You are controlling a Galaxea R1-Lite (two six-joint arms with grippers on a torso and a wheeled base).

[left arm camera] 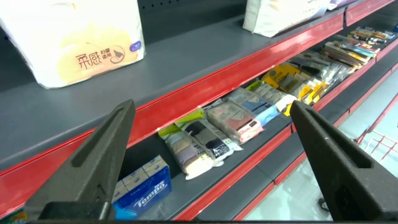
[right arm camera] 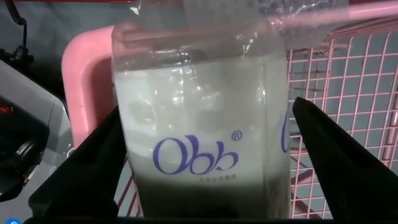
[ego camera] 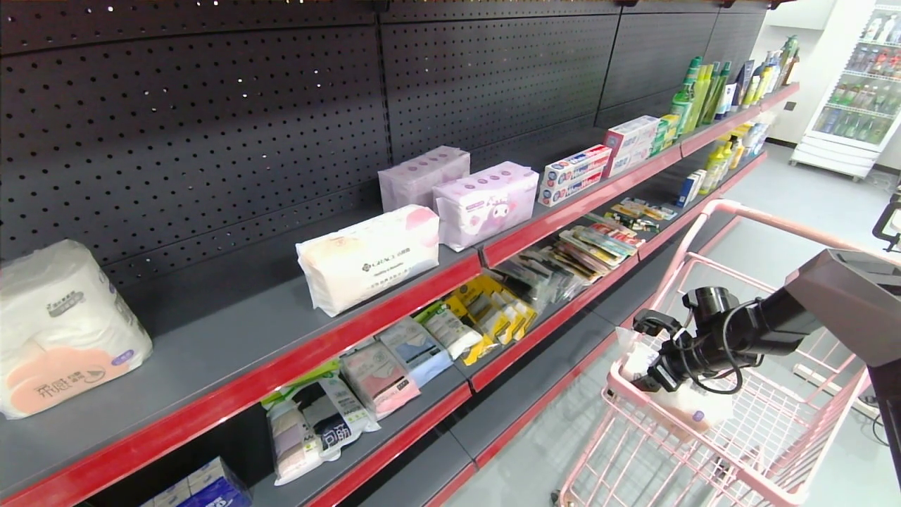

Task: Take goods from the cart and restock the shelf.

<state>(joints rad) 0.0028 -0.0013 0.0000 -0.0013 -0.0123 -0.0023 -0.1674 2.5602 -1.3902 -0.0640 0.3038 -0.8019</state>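
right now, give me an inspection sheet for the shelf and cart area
surface: the top board of the shelf is grey with a red edge, with bare room between the toilet roll pack and the tissue packs
job's things: white pack at the rim of the pink cart
clutter: small packets overlap on the lower board
grippers: right gripper open around the white pack; left gripper open, empty, facing the shelf
cables: black cable loops at the right wrist
surroundings: drinks fridge at the aisle's far end, grey floor
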